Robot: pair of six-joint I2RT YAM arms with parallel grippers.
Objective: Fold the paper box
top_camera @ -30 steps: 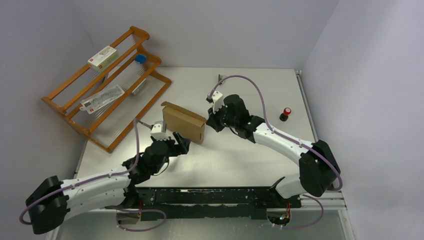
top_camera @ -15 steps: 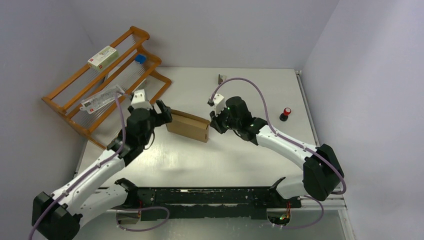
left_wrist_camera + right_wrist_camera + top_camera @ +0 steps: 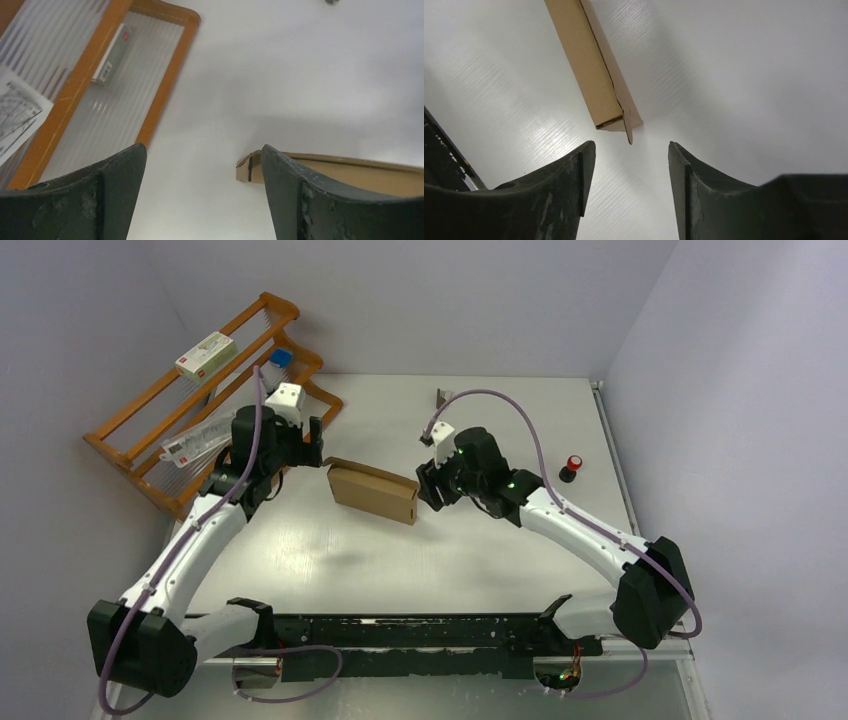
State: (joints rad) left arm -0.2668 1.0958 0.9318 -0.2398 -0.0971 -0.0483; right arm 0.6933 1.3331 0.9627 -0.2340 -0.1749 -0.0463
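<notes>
The flat brown cardboard box (image 3: 372,491) lies on the white tabletop (image 3: 480,410) between left pincer (image 3: 201,150) and right pincer (image 3: 630,145), both spread apart, gripping nothing.

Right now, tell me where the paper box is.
Top view: the paper box lies mid-table between the left fingers and the right fingers, just right of the wooden rack.

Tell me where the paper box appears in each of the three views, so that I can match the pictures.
Top external: the box lies at the centre, on the table.
Left wrist: the box is at the lower right, and only one end shows.
Right wrist: the box is at the top centre and runs down toward the middle.
Shared landmark: the white table, which is under the box in all three views.
</notes>
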